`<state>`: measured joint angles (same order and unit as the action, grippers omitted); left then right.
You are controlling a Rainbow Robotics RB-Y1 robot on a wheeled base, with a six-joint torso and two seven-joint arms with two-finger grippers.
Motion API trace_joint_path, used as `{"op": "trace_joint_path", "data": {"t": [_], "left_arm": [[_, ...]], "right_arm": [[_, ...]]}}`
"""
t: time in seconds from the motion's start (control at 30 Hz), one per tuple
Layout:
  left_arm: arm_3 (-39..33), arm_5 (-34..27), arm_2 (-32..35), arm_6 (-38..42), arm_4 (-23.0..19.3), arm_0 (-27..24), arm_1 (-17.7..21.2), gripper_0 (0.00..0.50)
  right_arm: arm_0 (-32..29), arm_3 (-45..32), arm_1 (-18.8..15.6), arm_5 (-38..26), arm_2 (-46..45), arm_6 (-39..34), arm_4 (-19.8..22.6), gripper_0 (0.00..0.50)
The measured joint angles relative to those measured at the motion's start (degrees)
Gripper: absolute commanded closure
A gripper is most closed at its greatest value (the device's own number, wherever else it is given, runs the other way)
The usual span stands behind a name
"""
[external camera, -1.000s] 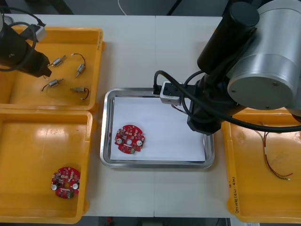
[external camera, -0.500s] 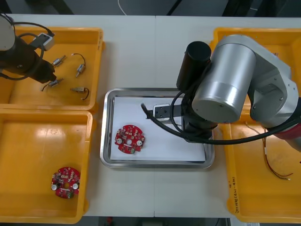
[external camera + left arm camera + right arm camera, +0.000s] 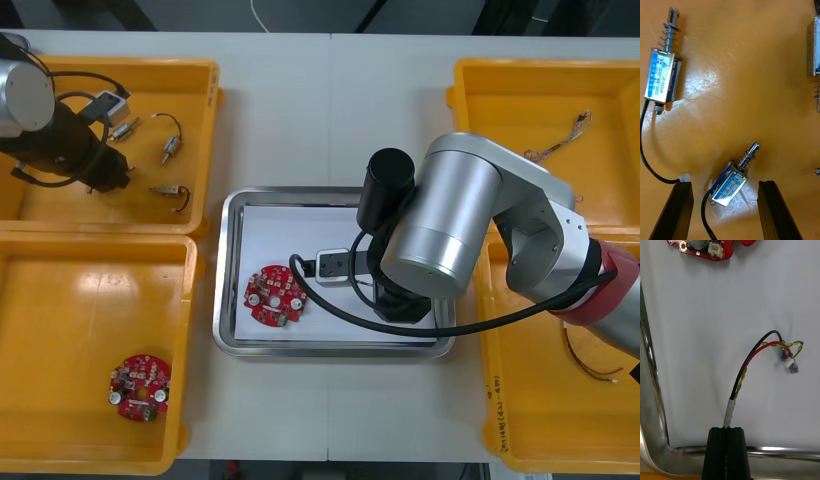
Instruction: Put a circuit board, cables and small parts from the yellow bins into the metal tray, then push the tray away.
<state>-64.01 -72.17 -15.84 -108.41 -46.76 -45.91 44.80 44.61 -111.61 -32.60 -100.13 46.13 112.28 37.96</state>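
Your right arm hangs over the right half of the metal tray and blocks it from above. The left half is open white floor, save the circuit board near the front rim. Ahead of the right gripper, the red and yellow cable it clamps curls across bare floor (the rim runs close alongside the fingers). In the far left yellow bin, the left gripper straddles one small metal part, fingers apart on bare floor; a second part lies well beyond.
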Motion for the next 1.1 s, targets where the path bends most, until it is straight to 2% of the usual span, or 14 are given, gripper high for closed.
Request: {"op": "trace_joint_path", "data": {"t": [0.33,0.37,0.4,0.43,0.47,0.5,0.53,0.63,0.67,0.7,0.73,0.77,0.97,1.1], "left_arm": [[2.2,3.1,-2.6,0.0,-1.1,0.0,0.0,0.0],[2.5,3.4,-2.6,0.0,-1.3,0.0,0.0,0.021],[2.7,3.8,-2.6,0.0,-1.4,-0.1,0.0,0.175],[2.9,4.0,-2.6,0.0,-1.4,-0.2,0.0,0.259],[3.0,4.0,-2.6,0.0,-1.5,-0.3,0.0,0.382],[3.1,4.1,-2.6,0.0,-1.5,-0.4,0.0,0.477],[3.1,4.1,-2.6,0.0,-1.6,-0.5,0.0,0.498],[3.2,4.2,-2.6,0.0,-1.9,-0.5,0.0,0.499],[3.2,4.2,-2.6,0.0,-2.0,-0.5,0.0,0.5],[3.2,4.2,-2.6,0.0,-2.1,-0.5,0.0,0.5],[3.3,4.2,-2.6,0.0,-2.3,-0.5,0.0,0.5],[3.3,4.2,-2.6,0.0,-2.4,-0.5,0.0,0.5],[3.2,3.4,-2.5,0.0,-2.8,-0.6,0.0,0.5],[2.6,-0.5,-1.2,0.0,-2.9,-0.6,0.0,0.5]], "right_arm": [[-2.2,1.3,0.1,2.5,0.4,0.0,0.0,0.5],[-2.4,1.3,0.1,2.5,0.4,0.0,0.0,0.5],[-2.5,1.3,0.1,2.5,0.6,0.0,-0.1,0.5],[-2.6,1.3,0.2,2.6,0.9,0.0,-0.2,0.5],[-2.7,1.3,0.2,2.6,1.2,0.0,-0.5,0.5],[-2.7,1.3,0.2,2.6,1.5,0.0,-1.0,0.5],[-2.8,1.3,0.3,2.6,1.8,0.0,-1.4,0.5],[-2.8,1.3,0.6,2.6,2.3,0.0,-1.9,0.487],[-2.9,1.3,0.7,2.8,2.3,0.0,-2.0,0.436],[-2.9,1.3,0.7,3.1,2.3,0.0,-2.0,0.227],[-2.9,1.3,0.8,3.3,2.3,0.0,-2.1,0.086],[-3.0,1.3,0.9,3.4,2.3,0.0,-2.1,0.006],[-3.1,1.3,0.9,3.4,2.3,0.0,-2.2,0.0],[-3.1,1.3,0.9,3.4,2.3,0.0,-2.2,0.0]]}}
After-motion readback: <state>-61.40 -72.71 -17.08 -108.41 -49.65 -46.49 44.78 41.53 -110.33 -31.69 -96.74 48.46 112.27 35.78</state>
